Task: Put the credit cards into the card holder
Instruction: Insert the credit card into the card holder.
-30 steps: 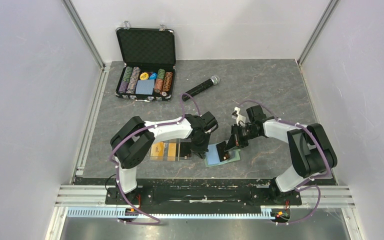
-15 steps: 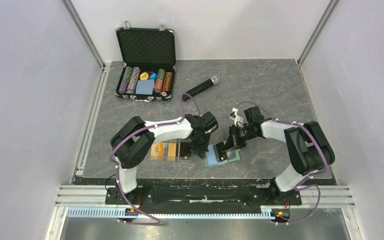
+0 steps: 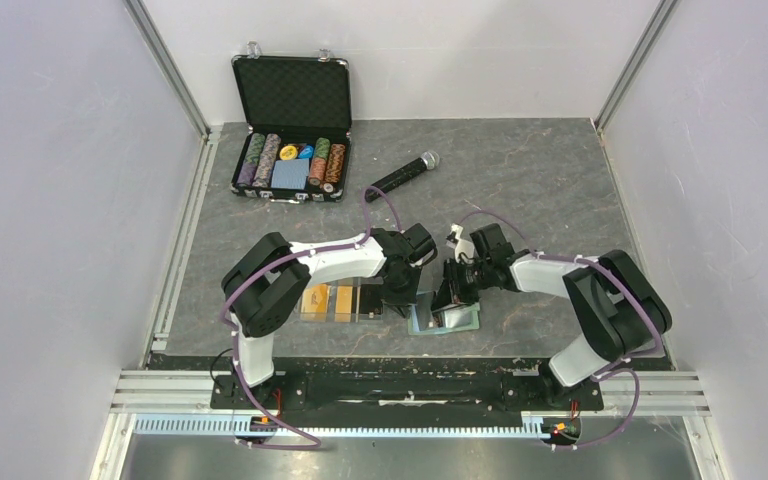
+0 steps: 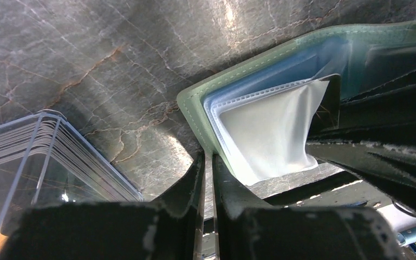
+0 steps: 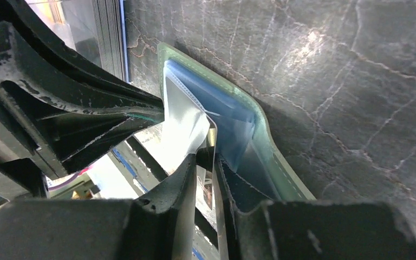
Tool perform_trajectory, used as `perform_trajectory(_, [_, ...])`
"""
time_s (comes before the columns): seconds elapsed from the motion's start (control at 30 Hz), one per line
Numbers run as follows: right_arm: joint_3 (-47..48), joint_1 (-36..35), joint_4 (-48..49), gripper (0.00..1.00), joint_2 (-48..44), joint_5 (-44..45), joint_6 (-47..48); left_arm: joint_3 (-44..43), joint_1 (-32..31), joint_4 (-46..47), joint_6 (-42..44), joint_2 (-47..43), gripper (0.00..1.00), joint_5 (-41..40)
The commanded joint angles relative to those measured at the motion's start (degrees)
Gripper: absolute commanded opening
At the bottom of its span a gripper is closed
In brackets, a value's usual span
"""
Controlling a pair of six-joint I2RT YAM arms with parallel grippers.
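Note:
The sage-green card holder (image 3: pixel 463 321) lies open near the table's front, its light blue inside and clear sleeve showing in the left wrist view (image 4: pixel 195 111) and the right wrist view (image 5: pixel 262 127). My left gripper (image 3: pixel 403 302) is shut on the holder's left edge (image 4: pixel 208 158). My right gripper (image 3: pixel 448 297) is shut on a thin dark card (image 5: pixel 215 138), held on edge with its tip at the holder's clear sleeve. Orange and gold-tan cards (image 3: pixel 325 300) lie in the clear tray (image 3: pixel 370 299) just left of the left gripper.
An open black case of poker chips (image 3: pixel 290 165) stands at the back left. A black microphone (image 3: pixel 400 176) lies behind the arms. The clear tray's corner (image 4: pixel 38 146) sits close beside my left fingers. The two grippers are nearly touching over the holder.
My right gripper has moved left with the dark card, closer to the left gripper, and the card now stands in the holder's opening. The left gripper has stayed put.

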State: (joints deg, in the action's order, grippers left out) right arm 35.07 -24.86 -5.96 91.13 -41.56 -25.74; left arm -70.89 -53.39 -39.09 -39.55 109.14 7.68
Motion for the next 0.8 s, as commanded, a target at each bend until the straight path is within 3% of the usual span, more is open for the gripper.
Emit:
perform_trajectory(0.0, [-0.88, -2.86, 3.68, 0.21, -3.12, 5.38, -4.84, -0.12, -1.19, 0.42, 2.64, 2.34, 0.14, -1.13])
perform_trajectory(0.43, [2.62, -3.3, -9.34, 0.57, -9.46, 13.45, -0.66, 0.16, -1.34, 0.51, 2.37, 1.85, 0.13, -1.53])
perform_trajectory(0.57, [4.04, -4.43, -10.61, 0.59, -8.79, 13.51, -0.22, -0.01, -1.54, 0.51, 2.33, 2.03, 0.13, -1.44])
perform_trajectory(0.77, [1.79, -6.4, -4.77, 0.51, -6.31, 8.91, -3.69, -0.21, -1.72, 0.51, 2.16, 1.99, 0.12, -1.25])
